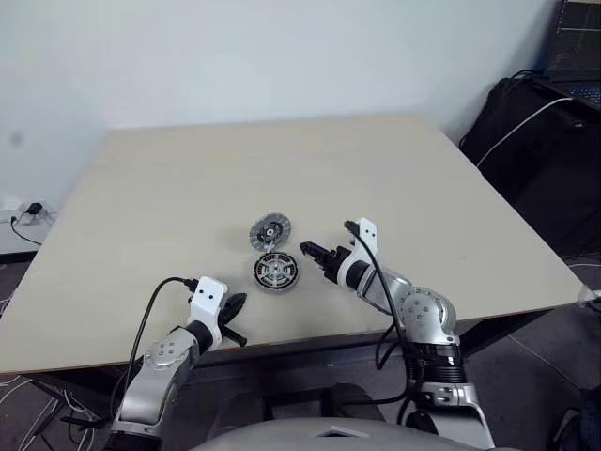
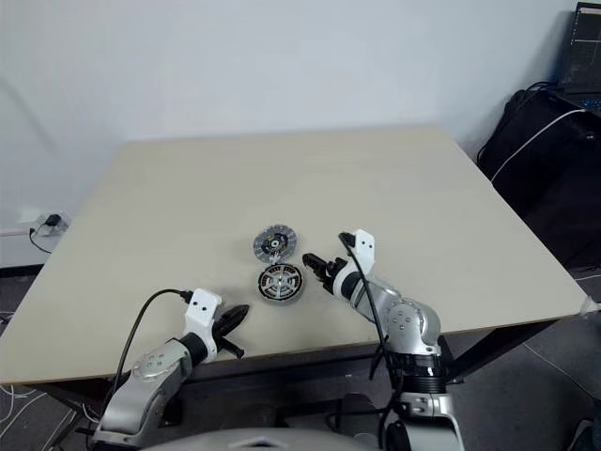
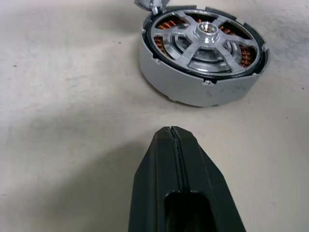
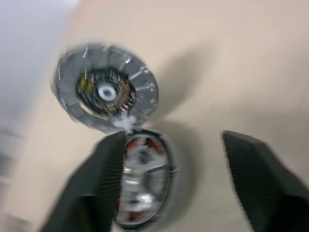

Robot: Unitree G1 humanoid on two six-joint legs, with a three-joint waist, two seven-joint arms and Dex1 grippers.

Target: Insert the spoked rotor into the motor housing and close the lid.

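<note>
One motor housing with one spoked rotor seated, just left of the spread right gripper; one lid touching beyond. Left gripper pressed together, nearer, unobstructed.

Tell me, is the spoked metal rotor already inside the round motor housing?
Inside. The spoked rotor sits in the motor housing, copper windings showing between its spokes. The lid is beside it, not on.

I see the motor housing lying flat on the bench near its front edge, silver-walled, copper windings showing between the arms of the spoked rotor seated inside it. The lid, a silvery-grey disc with a dark centre, stands tilted up just behind, touching the housing's rim.
</note>
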